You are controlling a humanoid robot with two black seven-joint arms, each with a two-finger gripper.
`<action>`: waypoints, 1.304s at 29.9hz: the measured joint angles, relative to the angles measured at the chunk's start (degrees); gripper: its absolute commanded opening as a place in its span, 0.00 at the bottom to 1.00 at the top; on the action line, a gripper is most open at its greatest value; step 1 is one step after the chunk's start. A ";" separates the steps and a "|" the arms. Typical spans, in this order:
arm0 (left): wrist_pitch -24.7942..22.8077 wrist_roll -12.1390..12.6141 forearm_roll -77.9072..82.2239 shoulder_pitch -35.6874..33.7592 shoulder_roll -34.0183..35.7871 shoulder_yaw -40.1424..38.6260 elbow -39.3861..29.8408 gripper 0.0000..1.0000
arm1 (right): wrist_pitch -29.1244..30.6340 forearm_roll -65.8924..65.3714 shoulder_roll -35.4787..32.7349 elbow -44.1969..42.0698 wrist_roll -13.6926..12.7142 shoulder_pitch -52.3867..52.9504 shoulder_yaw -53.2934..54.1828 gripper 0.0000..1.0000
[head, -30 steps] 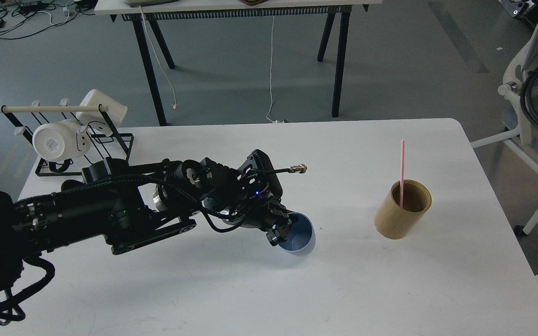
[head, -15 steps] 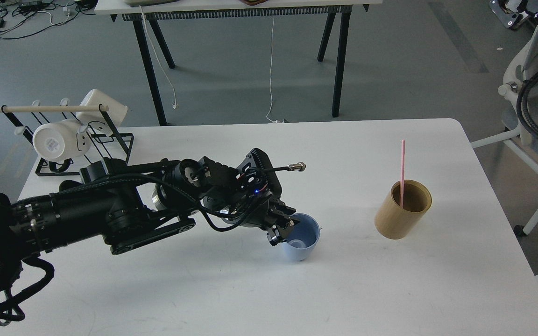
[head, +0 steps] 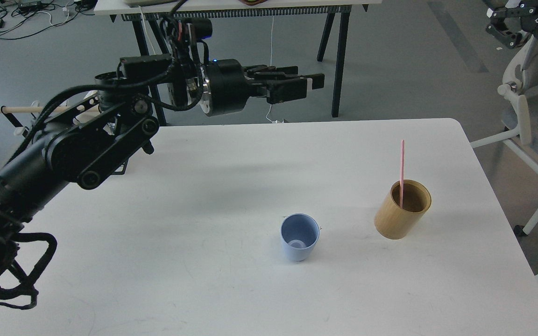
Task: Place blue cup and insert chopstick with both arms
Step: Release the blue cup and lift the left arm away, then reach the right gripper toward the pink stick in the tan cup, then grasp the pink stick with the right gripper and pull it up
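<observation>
Small pale blue plastic cup [head: 300, 237] stands upright, mouth up, on the white table [head: 203, 280], so the placing half looks done. My left gripper [head: 308, 86] is high above the table's far edge, well apart from the cup, holding nothing; fingers seen edge-on, can't tell if spread. Thin pink chopstick [head: 402, 170] stands in the tan bamboo-coloured cylinder [head: 402, 210], not yet inserted in the cup. Right gripper seen at the top-right corner.

A tan bamboo-coloured cylinder [head: 402, 209] stands upright on the white desk [head: 231, 289], toward its right side. Beyond the far edge a second table on black legs [head: 339, 60] stands on the grey floor, a white cable [head: 271, 70] hanging beneath it, tangled cables [head: 12, 18] far left
</observation>
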 measured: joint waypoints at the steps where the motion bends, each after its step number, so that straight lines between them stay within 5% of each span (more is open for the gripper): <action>1: 0.00 -0.08 -4.63 0.05 0.55 -0.34 1.90 0.99 | 0.00 -1.36 -1.16 1.33 0.03 -0.15 -0.41 1.00; 11: 0.04 -0.63 -54.10 0.40 1.71 -2.60 22.70 1.00 | -1.11 -14.60 -9.03 12.81 0.47 -2.83 -1.28 0.98; 19: 0.00 -0.65 -83.42 2.56 0.48 -2.57 31.57 1.00 | -18.39 -42.38 -14.64 30.42 0.83 -6.29 -8.76 0.98; 26: 0.00 -0.61 -90.14 5.91 -0.06 -2.85 35.01 1.00 | -26.52 -60.70 -16.23 33.53 4.81 -7.76 -16.19 0.86; 31: -0.01 -0.82 -90.32 6.59 -0.02 -2.88 35.08 1.00 | -30.14 -69.43 -15.32 32.48 4.78 -8.20 -23.94 0.69; 39: -0.01 -0.83 -90.32 6.48 -0.06 -2.88 35.09 1.00 | -32.22 -71.75 -6.54 24.05 4.25 -9.10 -28.22 0.61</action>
